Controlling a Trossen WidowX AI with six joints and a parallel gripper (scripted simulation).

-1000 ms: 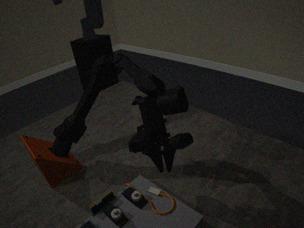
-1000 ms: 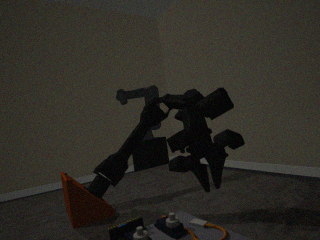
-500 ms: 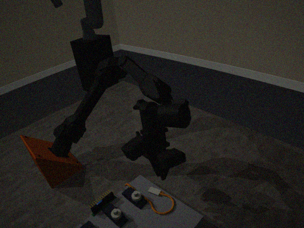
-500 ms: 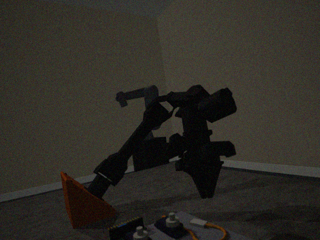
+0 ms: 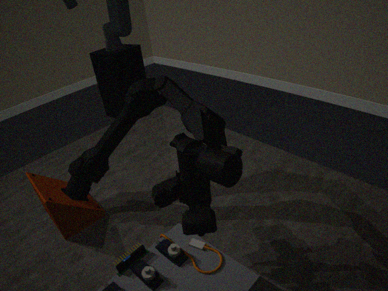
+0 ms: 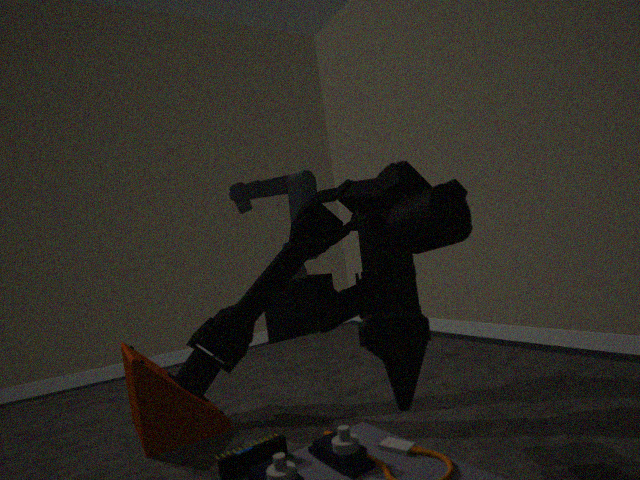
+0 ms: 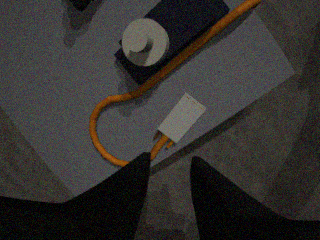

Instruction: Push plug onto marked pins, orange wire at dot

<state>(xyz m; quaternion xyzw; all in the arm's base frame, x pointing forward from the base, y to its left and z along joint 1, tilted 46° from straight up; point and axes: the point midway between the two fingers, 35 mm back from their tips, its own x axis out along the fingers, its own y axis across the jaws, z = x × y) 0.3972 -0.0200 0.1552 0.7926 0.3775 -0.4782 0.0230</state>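
White, small and likely light, the plug [image 5: 197, 243] [image 6: 397, 444] [image 7: 182, 118] lies below and ahead of your narrowly parted, empty tool [image 5: 202, 234] [image 6: 404, 409] [image 7: 171, 162]. Grip its long sides; the hard shell may slip, and the soft lead [image 5: 220, 259] [image 6: 440, 456] [image 7: 93, 125] will probably tug.

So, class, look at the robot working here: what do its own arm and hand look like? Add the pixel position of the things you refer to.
The arm [image 5: 117, 134] [image 6: 268, 281] is dark, nearly black, with chunky rounded joints. The hand [image 5: 200, 234] [image 6: 404, 408] [image 7: 171, 162] is equally dark, with two fingers tapering to narrow tips. The dim light hides any markings.
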